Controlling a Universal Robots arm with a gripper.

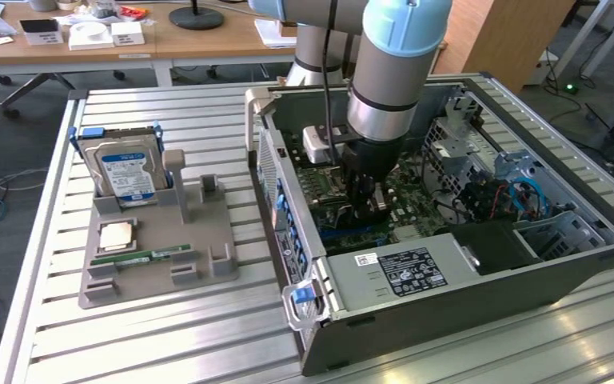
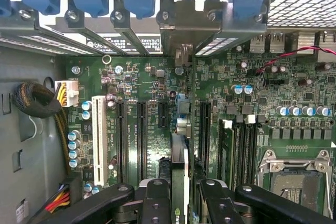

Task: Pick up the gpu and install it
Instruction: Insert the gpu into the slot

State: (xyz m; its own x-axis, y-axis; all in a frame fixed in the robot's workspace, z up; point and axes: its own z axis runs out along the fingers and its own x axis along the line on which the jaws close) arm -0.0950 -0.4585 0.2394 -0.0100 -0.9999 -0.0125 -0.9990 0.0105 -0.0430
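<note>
Gripper (image 2: 181,195): closed on the gpu (image 2: 178,156), which stands edge-on between the fingers (image 2: 157,200).
gpu location: above the motherboard (image 2: 142,82) slots, bracket end at the rear wall.
Gripper, exterior view (image 1: 369,210): low inside the open computer case (image 1: 446,280).

Looking across my bench, I find an open computer case (image 1: 446,312) on a slatted metal table (image 1: 179,344). At nine o'clock from it sits a grey holder (image 1: 157,272). A silver hard drive (image 1: 125,170) with a blue label stands at its twelve o'clock end. What looks like a processor chip (image 1: 115,236) lies mid-holder, and a narrow green RAM stick (image 1: 141,258) lies towards six. Inside the case, a green motherboard (image 2: 152,82) carries a white slot (image 2: 97,132) beside black ones, and a CPU socket (image 2: 296,179).
</note>
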